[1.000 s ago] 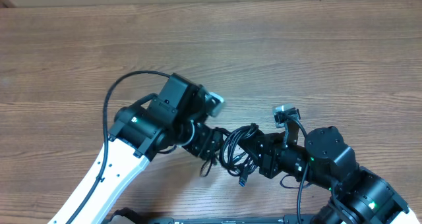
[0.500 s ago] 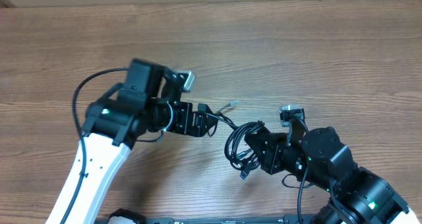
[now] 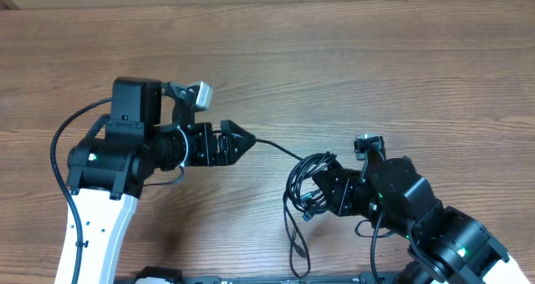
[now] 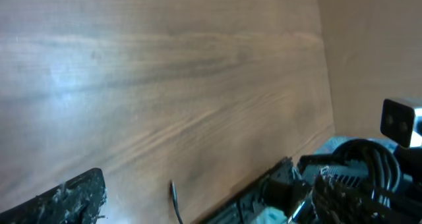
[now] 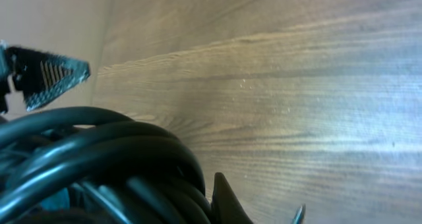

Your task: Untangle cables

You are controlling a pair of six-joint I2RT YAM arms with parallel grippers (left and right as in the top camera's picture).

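left claw (image 3: 247,140) apart (one cord (image 3: 274,145) running to its tip); right claw (image 3: 320,192) clamped on bundled cables (image 3: 294,180).

I count two arms on screen, the left arm (image 3: 100,192) and the right arm (image 3: 451,242). Each carries one gripper, the left gripper (image 3: 241,141) and the right gripper (image 3: 324,189), so two. There is one desk (image 3: 376,67). One bundle of cables (image 3: 301,177) sits toward the desk's near edge. I can't count the cords inside it, but two loose strands leave it.
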